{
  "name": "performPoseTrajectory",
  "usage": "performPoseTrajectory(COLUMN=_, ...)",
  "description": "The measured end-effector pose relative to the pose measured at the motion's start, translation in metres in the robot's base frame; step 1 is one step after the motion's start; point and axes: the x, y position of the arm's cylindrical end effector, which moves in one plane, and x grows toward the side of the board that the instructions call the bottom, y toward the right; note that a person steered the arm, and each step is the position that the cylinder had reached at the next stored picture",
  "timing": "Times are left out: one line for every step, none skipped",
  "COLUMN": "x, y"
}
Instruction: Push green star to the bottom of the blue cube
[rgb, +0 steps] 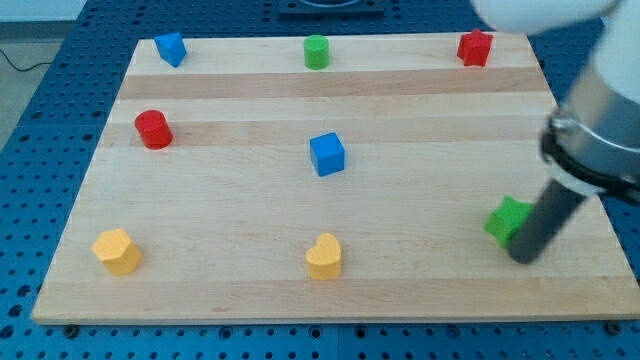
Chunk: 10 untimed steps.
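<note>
The green star (507, 219) lies at the view's lower right on the wooden board (240, 290). My tip (524, 256) rests just to the star's lower right, touching or nearly touching it, and the dark rod covers part of the star's right side. The blue cube (327, 154) sits near the board's middle, well to the view's left and above the star.
A yellow heart (324, 256) lies below the blue cube. A yellow block (117, 251) is at lower left, a red cylinder (154, 129) at left. Along the top edge are a blue block (171, 48), a green cylinder (316, 51) and a red star (475, 47).
</note>
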Motion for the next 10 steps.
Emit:
performPoseTrajectory(x=-0.02, y=-0.039)
performPoseTrajectory(x=0.012, y=-0.025)
performPoseTrajectory(x=0.043, y=0.042)
performPoseTrajectory(x=0.024, y=0.099)
performPoseTrajectory(x=-0.012, y=0.099)
performPoseTrajectory(x=-0.036, y=0.039)
performPoseTrajectory(x=-0.039, y=-0.055)
performPoseTrajectory(x=-0.045, y=-0.107)
performPoseTrajectory(x=-0.047, y=-0.107)
performPoseTrajectory(x=-0.047, y=-0.091)
